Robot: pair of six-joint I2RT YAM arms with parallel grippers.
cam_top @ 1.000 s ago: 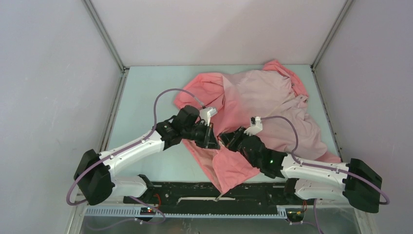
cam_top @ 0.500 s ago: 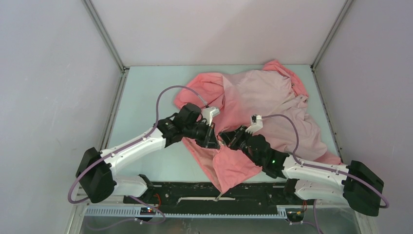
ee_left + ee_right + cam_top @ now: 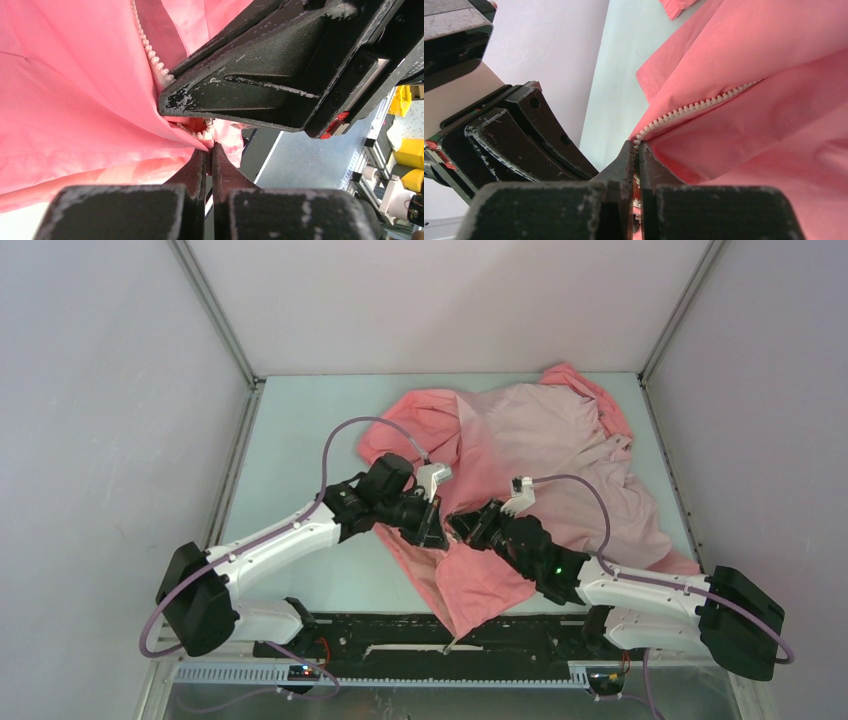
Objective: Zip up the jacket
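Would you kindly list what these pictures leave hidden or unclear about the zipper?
- Top view: the left gripper and right gripper cover the spot where they pinch the jacket.
- Left wrist view: the right gripper's black body hides where the zipper teeth lead.
- Right wrist view: the teeth vanish between the closed fingers; no slider shows in any view.

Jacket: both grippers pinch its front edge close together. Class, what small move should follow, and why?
Probably ease the left gripper and right gripper closer to line up the zipper teeth: both are shut on the jacket edge beside them, tips nearly touching, the front not yet joined.
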